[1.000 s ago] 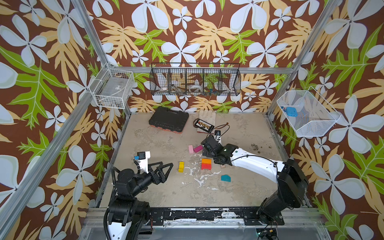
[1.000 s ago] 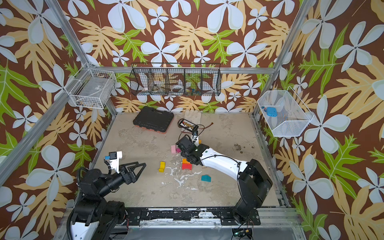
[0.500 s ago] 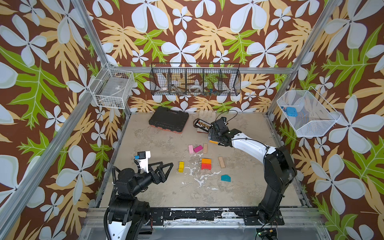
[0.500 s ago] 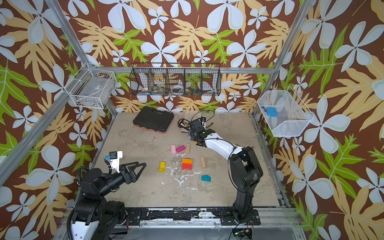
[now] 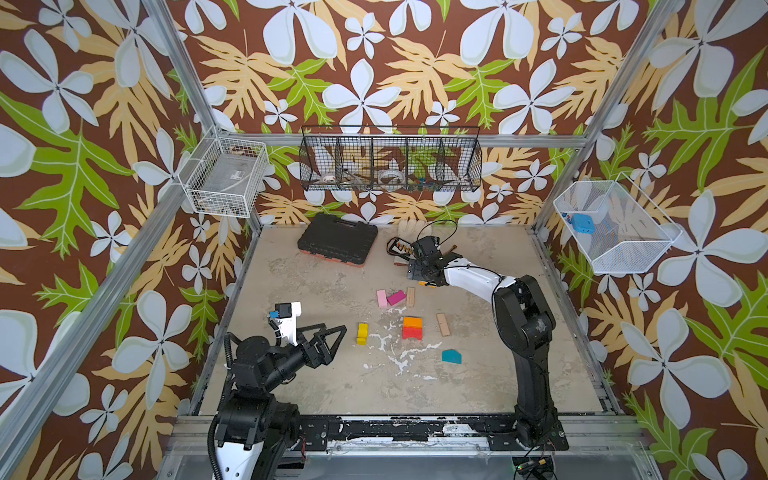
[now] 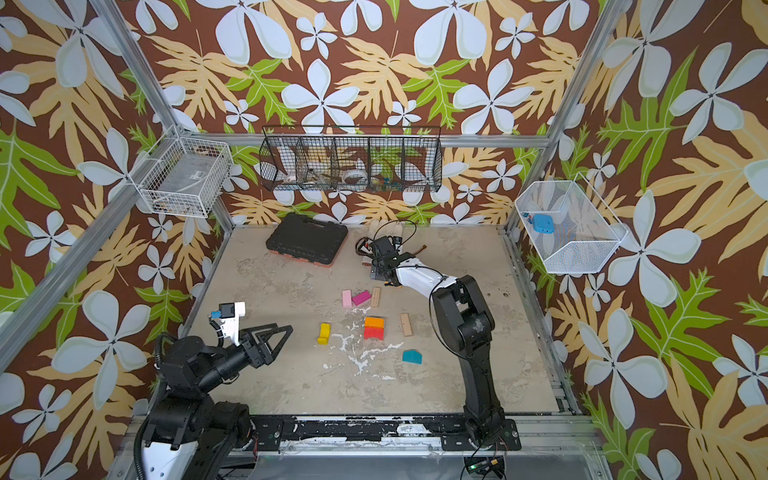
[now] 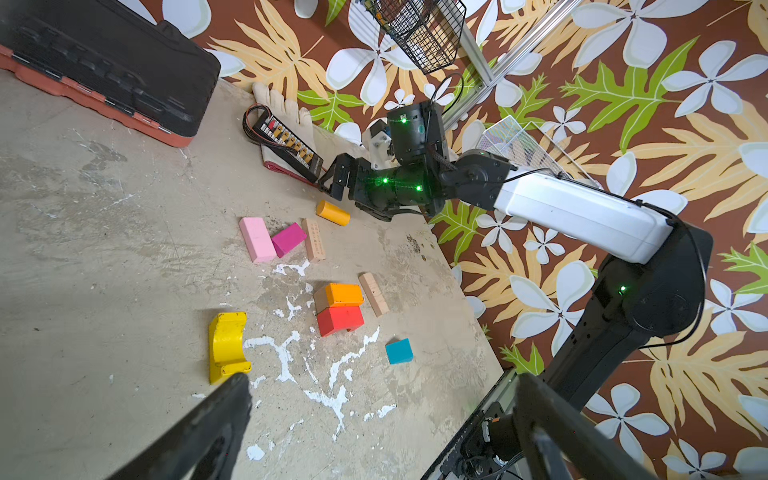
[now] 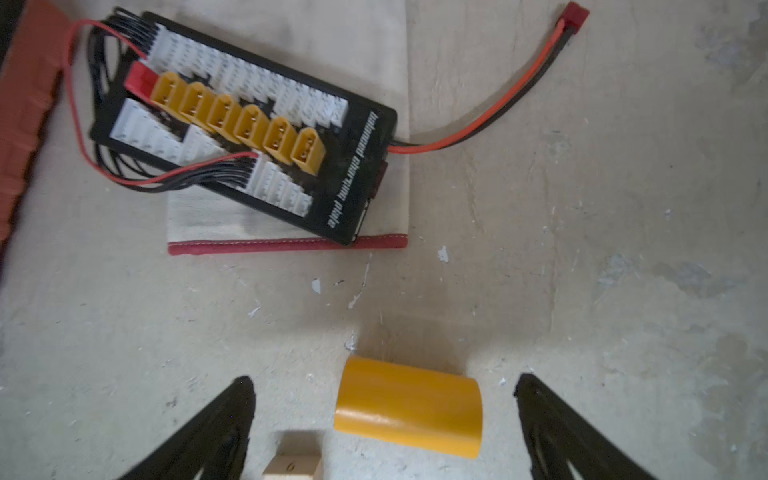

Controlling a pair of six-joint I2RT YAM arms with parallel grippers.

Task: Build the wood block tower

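1. Over the last second the right gripper [image 8: 384,380] has left the red-and-orange start of the tower [image 5: 412,327] in the middle of the bench [image 5: 316,386]. It has swung toward the far edge and now hangs over the yellow cylinder [image 8: 409,405].
2. Its jaws stand wide apart, one on each side of the cylinder, and hold nothing. The left gripper [image 5: 337,345] waits at the near left, jaws likewise spread and empty.
3. The cylinder lies on its side, near the charging board [image 8: 245,137], with the end of a plain wood bar [image 8: 293,461] just beside it.
4. The step in hand looks like picking up the cylinder. The jaws face its flat ends, which should grip better than the round flank.
5. To do it well:
   - Square the wrist to the cylinder's slight skew.
   - Centre over it, since it sits nearer one jaw.
   - Come down without catching the bar.
   - Close gently so it cannot roll.
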